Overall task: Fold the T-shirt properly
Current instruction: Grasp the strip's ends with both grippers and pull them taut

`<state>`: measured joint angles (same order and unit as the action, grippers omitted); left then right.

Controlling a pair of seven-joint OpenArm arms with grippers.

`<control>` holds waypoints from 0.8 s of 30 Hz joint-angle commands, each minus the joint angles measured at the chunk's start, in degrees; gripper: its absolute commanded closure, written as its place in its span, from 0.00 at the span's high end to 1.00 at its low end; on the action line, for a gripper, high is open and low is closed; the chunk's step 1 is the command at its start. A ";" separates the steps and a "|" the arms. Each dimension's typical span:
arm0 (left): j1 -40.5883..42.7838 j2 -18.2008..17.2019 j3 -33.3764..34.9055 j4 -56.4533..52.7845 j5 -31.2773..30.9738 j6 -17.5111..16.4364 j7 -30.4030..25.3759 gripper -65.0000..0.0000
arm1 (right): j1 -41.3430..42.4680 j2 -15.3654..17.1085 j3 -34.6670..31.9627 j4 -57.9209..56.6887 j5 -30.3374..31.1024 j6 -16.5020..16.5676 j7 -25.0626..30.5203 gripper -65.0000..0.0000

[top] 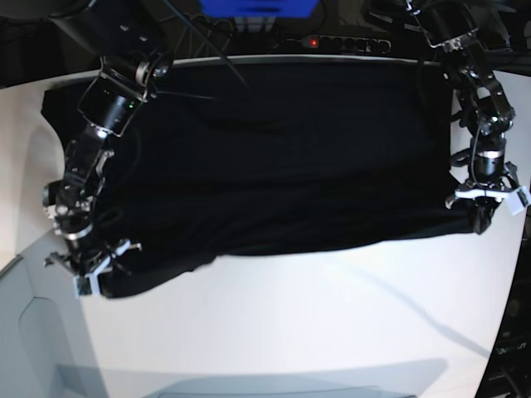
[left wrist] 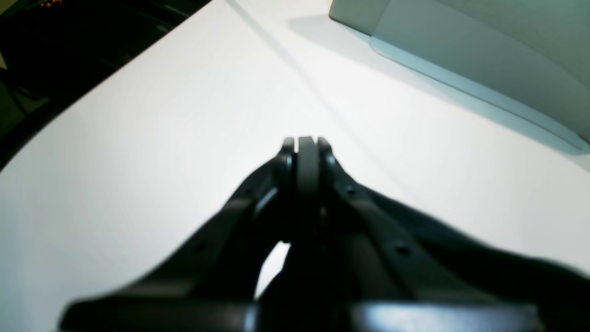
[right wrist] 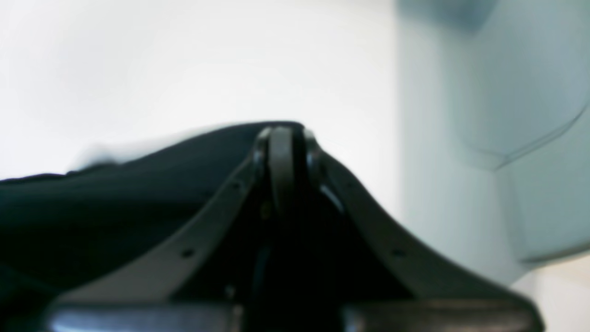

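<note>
The black T-shirt (top: 274,157) lies spread across the far half of the white table (top: 290,323). Its near hem runs between my two grippers. At the hem's right end, my left gripper (top: 481,217) is shut on the cloth. The left wrist view shows that gripper (left wrist: 306,143) with its jaws pressed together and the T-shirt (left wrist: 484,267) trailing from them above the table. My right gripper (top: 93,278) is shut on the hem's left corner. In the right wrist view, the T-shirt (right wrist: 115,207) rises to the closed right gripper (right wrist: 282,131).
A pale grey bin (top: 33,332) stands at the table's near left corner; this bin (left wrist: 484,60) also fills the right side (right wrist: 507,115) of the right wrist view. Cables and a power strip (top: 332,41) line the far edge.
</note>
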<state>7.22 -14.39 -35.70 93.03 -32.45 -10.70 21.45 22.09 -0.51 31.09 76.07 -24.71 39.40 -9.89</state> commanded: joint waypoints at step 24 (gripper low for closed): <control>-2.70 -0.68 -0.21 -4.29 -1.00 -0.25 -1.89 0.00 | -5.16 -3.05 0.25 10.21 1.10 0.60 1.58 0.00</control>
<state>5.08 -14.26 -35.55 87.94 -32.93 -10.63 21.15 15.14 -3.79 31.48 85.21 -24.80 39.46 -10.26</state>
